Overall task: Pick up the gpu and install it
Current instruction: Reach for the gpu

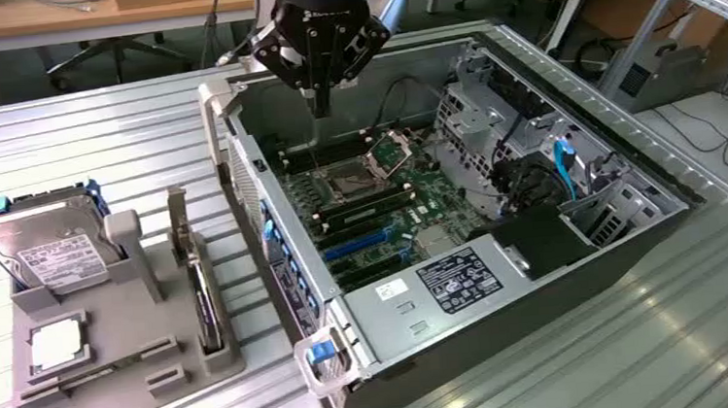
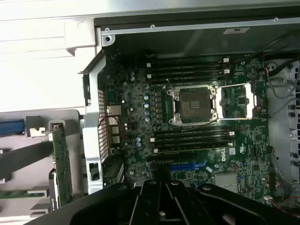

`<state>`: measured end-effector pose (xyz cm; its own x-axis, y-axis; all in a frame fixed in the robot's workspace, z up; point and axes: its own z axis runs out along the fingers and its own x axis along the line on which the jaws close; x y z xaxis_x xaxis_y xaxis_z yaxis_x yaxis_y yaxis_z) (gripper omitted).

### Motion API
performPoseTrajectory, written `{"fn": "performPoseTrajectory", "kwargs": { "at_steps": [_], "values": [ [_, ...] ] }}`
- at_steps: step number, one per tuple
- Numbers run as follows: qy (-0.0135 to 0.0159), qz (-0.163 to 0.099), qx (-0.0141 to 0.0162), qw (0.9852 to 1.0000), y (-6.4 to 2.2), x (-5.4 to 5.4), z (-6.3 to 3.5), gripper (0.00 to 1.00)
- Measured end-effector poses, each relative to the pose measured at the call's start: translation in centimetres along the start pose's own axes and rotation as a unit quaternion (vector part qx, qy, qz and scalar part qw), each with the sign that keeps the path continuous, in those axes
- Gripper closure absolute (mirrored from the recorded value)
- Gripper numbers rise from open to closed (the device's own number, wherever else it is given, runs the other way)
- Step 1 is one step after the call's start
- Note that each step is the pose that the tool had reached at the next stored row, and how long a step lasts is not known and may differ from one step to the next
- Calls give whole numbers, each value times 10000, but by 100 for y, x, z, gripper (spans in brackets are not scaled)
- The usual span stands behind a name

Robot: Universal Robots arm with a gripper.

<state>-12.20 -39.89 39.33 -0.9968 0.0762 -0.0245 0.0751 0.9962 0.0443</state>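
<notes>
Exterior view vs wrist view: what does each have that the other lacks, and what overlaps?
Exterior view extra: boxy silver hard drive with white label and blue rails and small square silver CPU chip, both on the grey tray; blue cable by the drive cage.
Wrist view extra: white logo printed on the green motherboard.
Shared: thin flat gpu card with silver bracket standing on edge in the tray, open CPU socket, blue expansion slots, shut black gripper above the open computer case.

Exterior high oblique, wrist close overhead, both share motherboard [image 1: 442, 198] [image 2: 136, 117]
</notes>
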Motion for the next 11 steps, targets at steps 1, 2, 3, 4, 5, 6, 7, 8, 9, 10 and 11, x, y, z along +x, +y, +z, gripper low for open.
{"fn": "performPoseTrajectory", "kwargs": {
  "at_steps": [1, 2, 3, 4, 5, 6, 7, 8, 9, 10, 11],
  "values": [
    [0, 0, 0, 10000, 0, 0, 0, 89],
    [0, 0, 0, 10000, 0, 0, 0, 89],
    [0, 0, 0, 10000, 0, 0, 0, 89],
    [0, 0, 0, 10000, 0, 0, 0, 89],
    [0, 0, 0, 10000, 0, 0, 0, 89],
    [0, 0, 0, 10000, 0, 0, 0, 89],
    [0, 0, 0, 10000, 0, 0, 0, 89],
    [0, 0, 0, 10000, 0, 0, 0, 89],
    [0, 0, 0, 10000, 0, 0, 0, 89],
    [0, 0, 0, 10000, 0, 0, 0, 89],
    [0, 0, 0, 10000, 0, 0, 0, 89]
  ]
}}
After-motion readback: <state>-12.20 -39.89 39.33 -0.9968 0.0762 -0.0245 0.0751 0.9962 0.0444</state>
